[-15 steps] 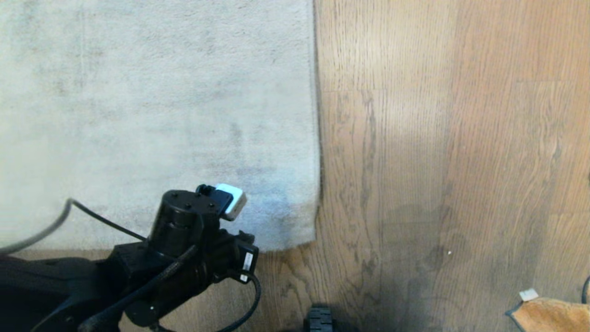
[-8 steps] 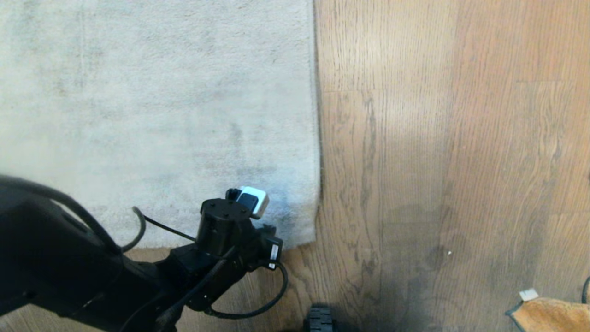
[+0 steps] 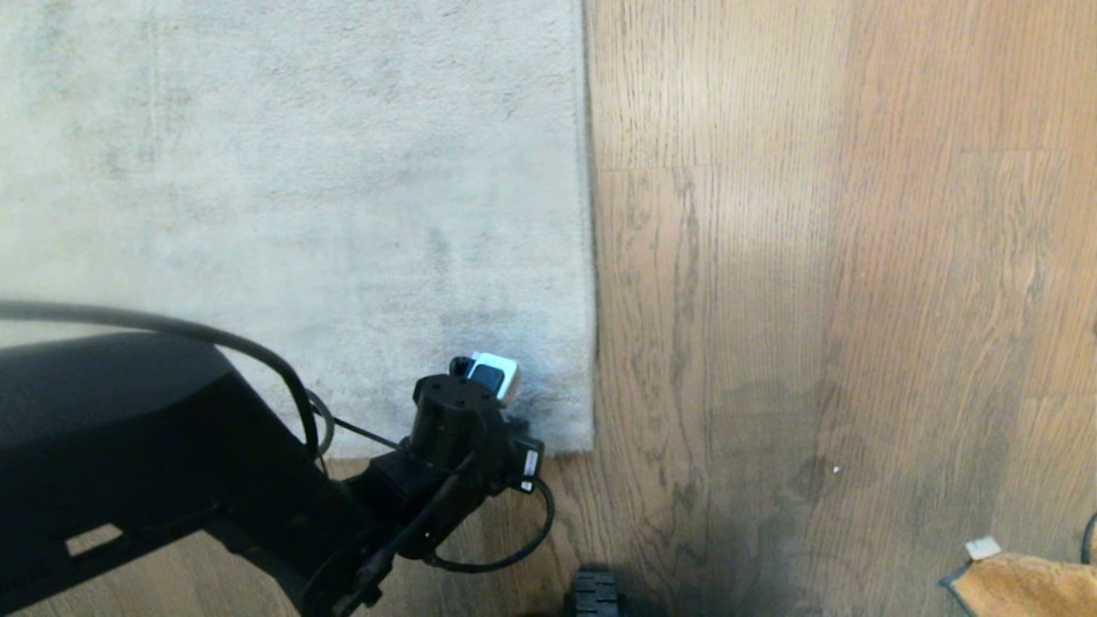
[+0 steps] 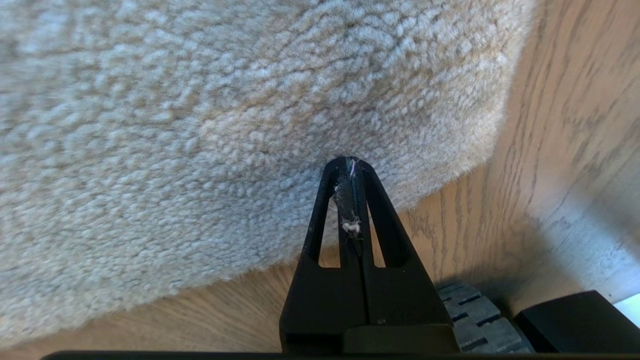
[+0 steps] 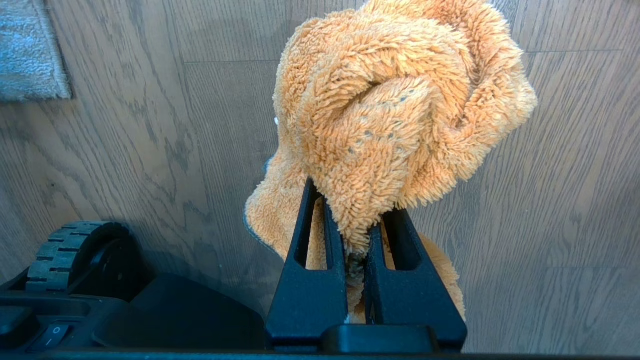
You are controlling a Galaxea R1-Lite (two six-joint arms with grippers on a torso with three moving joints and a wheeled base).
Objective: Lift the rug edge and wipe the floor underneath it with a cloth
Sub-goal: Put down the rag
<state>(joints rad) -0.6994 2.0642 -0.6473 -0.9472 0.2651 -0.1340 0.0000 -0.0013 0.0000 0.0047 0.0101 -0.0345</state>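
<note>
The rug edge (image 3: 588, 257) runs straight down the middle of the head view to a square corner at lower centre, lying flat on the floor (image 3: 814, 300), whose brown planks fill the right half of the frame. In the left wrist view the pale pile of that corner (image 4: 410, 165) fills the upper part of the frame, with the left gripper (image 4: 350, 167) resting its tips against it near the border; its jaws are closed together, nothing between them but a scrap of lint. In the head view the left arm (image 3: 128, 463) reaches in from the lower left, bent down, its wrist (image 3: 463, 420) over the rug's near corner, a small white label on its side too small to read.

The cloth (image 5: 395, 115), fluffy and orange, is bunched above the right gripper (image 5: 356, 220) in the right wrist view, whose jaws are clamped on it over the planks. A bit of the cloth (image 3: 1020, 583) and its white tag (image 3: 982, 548) show at the lower right corner of the head view; no writing can be read on it. A ridged black wheel (image 3: 594, 593) sits at bottom centre.
</note>
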